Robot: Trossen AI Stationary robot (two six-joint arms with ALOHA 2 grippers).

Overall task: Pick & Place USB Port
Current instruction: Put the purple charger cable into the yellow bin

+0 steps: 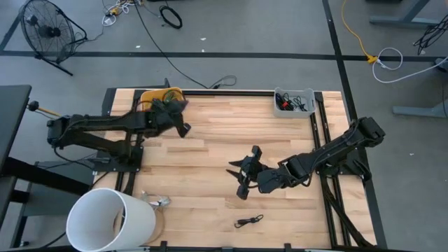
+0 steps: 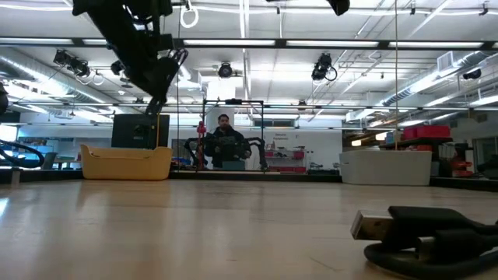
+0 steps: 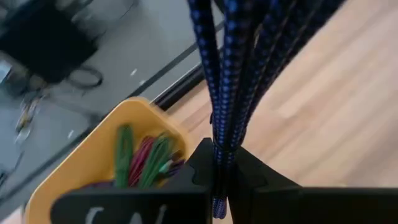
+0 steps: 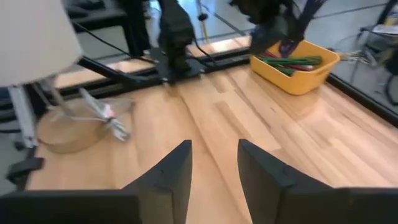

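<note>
Blue braided cable (image 3: 227,56) hangs clenched in the left tool (image 3: 217,180), just beside and above the yellow bin (image 1: 155,94). It looks light and limp, likely to sway and drape, so the plug end seems the firmer place to hold. That bin already holds green and red cables (image 3: 146,158). The grey bin (image 1: 294,102), across the table (image 1: 210,140) from the yellow bin, holds dark cables. Another black cable (image 1: 249,221) lies well away. The right tool (image 1: 245,173) stands released, holding nothing.
</note>
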